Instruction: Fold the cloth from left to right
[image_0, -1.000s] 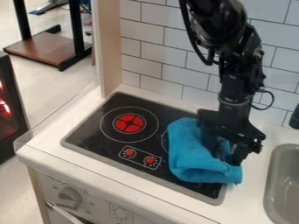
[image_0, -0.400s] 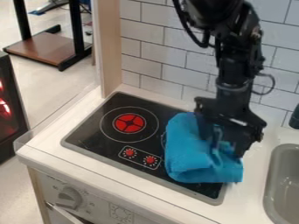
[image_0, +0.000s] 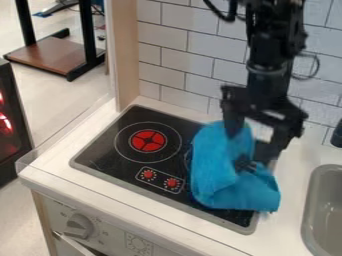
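You had just brought the gripper (image_0: 251, 143) up from the blue cloth (image_0: 215, 167), and its fingers, closer together a moment earlier, had parted wide. The cloth stayed in nearly the same place, though its rear part and right side had shifted a little. That suggested you had let go of the fold, so the job looked well along, though the rumpled layers made it hard to judge whether the fold was complete. The cloth lay bunched over the right side of the stovetop (image_0: 119, 145), its near right corner reaching onto the tabletop (image_0: 284, 220). Most of it sat below and in front of the fingers; you couldn't tell whether the left-hand one still brushed its rear part.
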